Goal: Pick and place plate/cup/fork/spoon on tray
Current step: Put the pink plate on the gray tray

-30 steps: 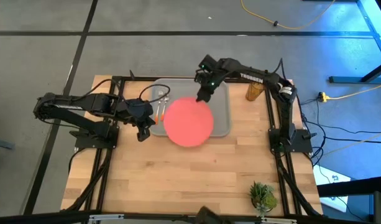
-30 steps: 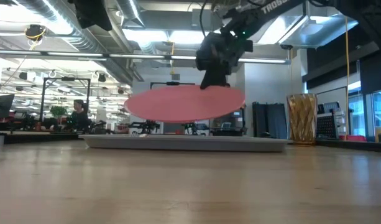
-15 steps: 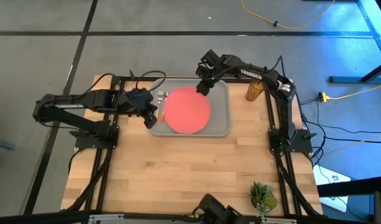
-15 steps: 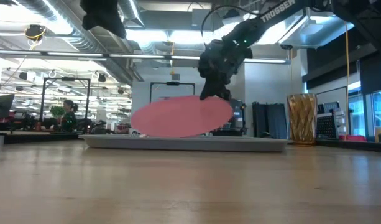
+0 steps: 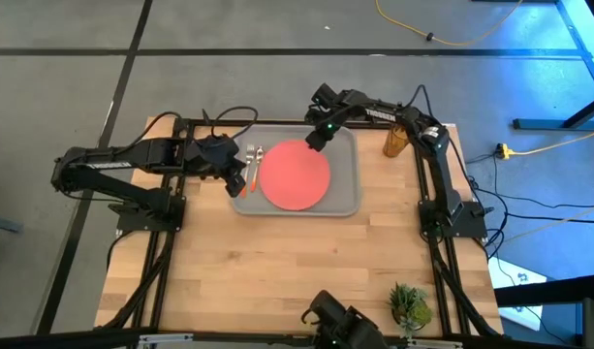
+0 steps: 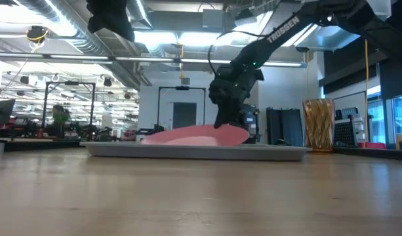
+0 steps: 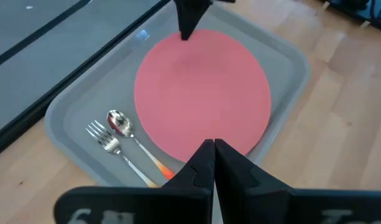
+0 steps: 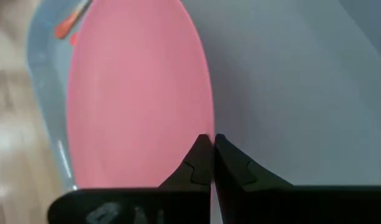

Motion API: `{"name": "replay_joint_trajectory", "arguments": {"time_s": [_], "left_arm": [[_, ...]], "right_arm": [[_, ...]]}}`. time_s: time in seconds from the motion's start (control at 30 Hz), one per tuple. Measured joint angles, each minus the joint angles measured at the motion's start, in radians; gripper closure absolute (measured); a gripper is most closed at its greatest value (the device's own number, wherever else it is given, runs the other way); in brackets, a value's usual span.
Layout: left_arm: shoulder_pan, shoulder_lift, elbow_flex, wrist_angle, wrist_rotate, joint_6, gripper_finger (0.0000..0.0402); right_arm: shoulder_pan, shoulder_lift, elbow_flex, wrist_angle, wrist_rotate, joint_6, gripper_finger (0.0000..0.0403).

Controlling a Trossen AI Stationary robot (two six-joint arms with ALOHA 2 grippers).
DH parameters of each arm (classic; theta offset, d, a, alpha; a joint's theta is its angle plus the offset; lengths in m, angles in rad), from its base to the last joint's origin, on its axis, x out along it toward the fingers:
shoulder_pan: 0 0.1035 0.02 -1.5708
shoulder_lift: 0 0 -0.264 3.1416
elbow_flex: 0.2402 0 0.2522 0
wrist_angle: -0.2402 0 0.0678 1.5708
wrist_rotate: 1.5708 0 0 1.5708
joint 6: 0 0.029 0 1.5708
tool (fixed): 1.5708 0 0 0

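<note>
The coral-red plate (image 5: 295, 175) is low inside the light-grey tray (image 5: 347, 199), and my right gripper (image 5: 317, 142) is shut on its far rim. The plate also shows in the low view (image 6: 187, 136) and the left wrist view (image 7: 202, 93). The spoon (image 7: 120, 124) and fork (image 7: 103, 137) lie in the tray's left part, beside the plate. The amber cup (image 5: 396, 142) stands on the table, right of the tray. My left gripper (image 5: 236, 181) is shut and empty, above the tray's left rim. My right gripper pinches the plate's far rim (image 8: 206, 127) between its two fingers. The fingers (image 6: 225, 121) slant down from the far side. The plate is slightly tilted, its held side a little higher (image 6: 237, 133), its other side down at the tray's rim level.
A small green plant (image 5: 408, 304) stands at the table's near right corner. Bare wood lies on the near side of the tray. Black frame rails (image 5: 432, 194) run along both table sides.
My right gripper has moved toward the far edge and down, still shut on the plate. The plate has gone from hanging over the tray's near rim to lying low inside the tray. My left gripper has moved toward the far edge, to the tray's left rim.
</note>
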Motion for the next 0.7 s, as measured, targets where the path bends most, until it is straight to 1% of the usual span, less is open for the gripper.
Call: {"name": "replay_joint_trajectory", "arguments": {"time_s": [0.17, 0.3, 0.5, 0.7], "left_arm": [[0.0, 0.0, 0.0, 0.013, 0.0, 0.0, 0.0401], [0.0, 0.0, 0.0, 0.012, 0.0, 0.006, 0.0401], [0.0, 0.0, 0.0, 0.012, 0.0, 0.007, 0.0401], [0.0, 0.0, 0.0, 0.012, 0.0, 0.008, 0.0401]], "right_arm": [[-0.019, 0.009, 0.0, 0.006, 0.015, -0.002, 0.0399], [-0.037, 0.009, 0.0, 0.014, 0.05, -0.002, 0.0399], [-0.04, 0.01, 0.0, 0.012, 0.063, -0.003, 0.0399], [-0.041, 0.042, 0.0, 0.008, 0.07, 0.004, 0.0399]]}}
